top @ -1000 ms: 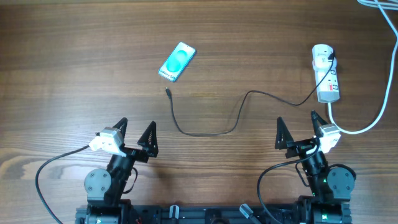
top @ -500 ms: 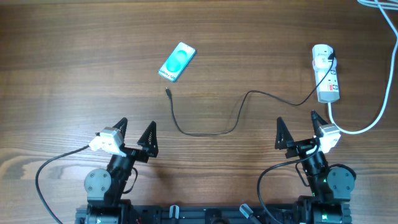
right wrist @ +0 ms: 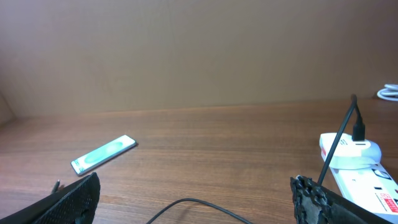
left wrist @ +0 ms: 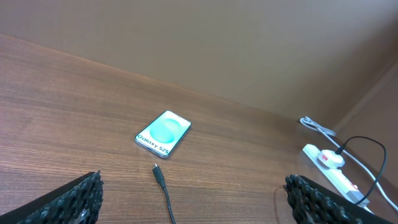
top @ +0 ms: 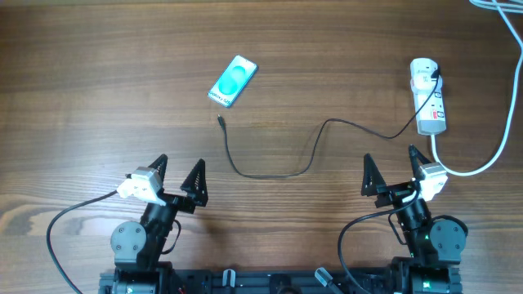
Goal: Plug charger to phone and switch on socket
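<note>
The phone (top: 233, 81) lies flat on the table with its cyan screen up; it also shows in the left wrist view (left wrist: 163, 132) and the right wrist view (right wrist: 104, 154). The charger cable (top: 278, 159) curves from a black plug in the socket (top: 428, 96) to a free connector (top: 221, 121) just below the phone, apart from it. The connector shows in the left wrist view (left wrist: 158, 172). My left gripper (top: 177, 178) is open and empty, near the front edge. My right gripper (top: 394, 171) is open and empty, just below the socket (right wrist: 360, 163).
A thick white cord (top: 498, 147) loops from the socket's near end to the right and up past the table's top right corner. The wooden table (top: 98, 98) carries nothing else.
</note>
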Action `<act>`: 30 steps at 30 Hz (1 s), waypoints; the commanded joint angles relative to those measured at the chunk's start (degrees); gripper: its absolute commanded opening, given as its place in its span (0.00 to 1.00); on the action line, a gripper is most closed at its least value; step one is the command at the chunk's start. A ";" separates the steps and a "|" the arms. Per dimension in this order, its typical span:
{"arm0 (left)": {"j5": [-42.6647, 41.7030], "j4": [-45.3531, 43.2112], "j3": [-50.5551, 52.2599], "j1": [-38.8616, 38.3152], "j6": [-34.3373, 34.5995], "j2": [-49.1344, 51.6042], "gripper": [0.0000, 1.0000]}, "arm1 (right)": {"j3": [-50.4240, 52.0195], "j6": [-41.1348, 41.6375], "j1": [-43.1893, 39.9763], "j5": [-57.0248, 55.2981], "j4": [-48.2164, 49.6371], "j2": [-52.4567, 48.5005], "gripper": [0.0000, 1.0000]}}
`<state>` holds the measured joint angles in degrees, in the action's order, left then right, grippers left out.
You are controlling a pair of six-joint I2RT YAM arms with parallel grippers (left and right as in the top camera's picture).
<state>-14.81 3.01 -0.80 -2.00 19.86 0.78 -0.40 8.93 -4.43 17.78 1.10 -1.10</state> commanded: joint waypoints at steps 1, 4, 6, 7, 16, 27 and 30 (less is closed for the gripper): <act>0.35 0.02 0.48 -0.42 -0.07 -0.61 1.00 | 0.11 0.09 0.09 0.07 0.31 0.83 1.00; 0.35 0.02 0.48 -0.42 -0.07 -0.61 1.00 | 0.11 0.09 0.09 0.07 0.31 0.83 1.00; 0.35 0.02 0.48 -0.42 -0.07 -0.61 1.00 | 0.11 0.09 0.09 0.07 0.31 0.83 1.00; 0.35 0.02 0.48 -0.42 -0.07 -0.61 1.00 | 0.11 0.09 0.09 0.07 0.31 0.83 1.00; 0.39 0.02 0.48 -0.42 -0.09 -0.61 1.00 | 0.11 0.09 0.09 0.07 0.31 0.83 1.00; -4.59 -1.11 0.48 -0.42 -0.11 -0.33 1.00 | 0.11 0.09 0.09 0.07 0.31 0.83 1.00; -7.06 -1.18 0.48 -0.42 -0.17 1.25 1.00 | 0.11 0.09 0.09 0.07 0.31 0.83 1.00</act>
<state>-17.08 2.26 -0.80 -2.00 19.86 0.82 -0.40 8.93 -4.43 17.78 1.10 -1.10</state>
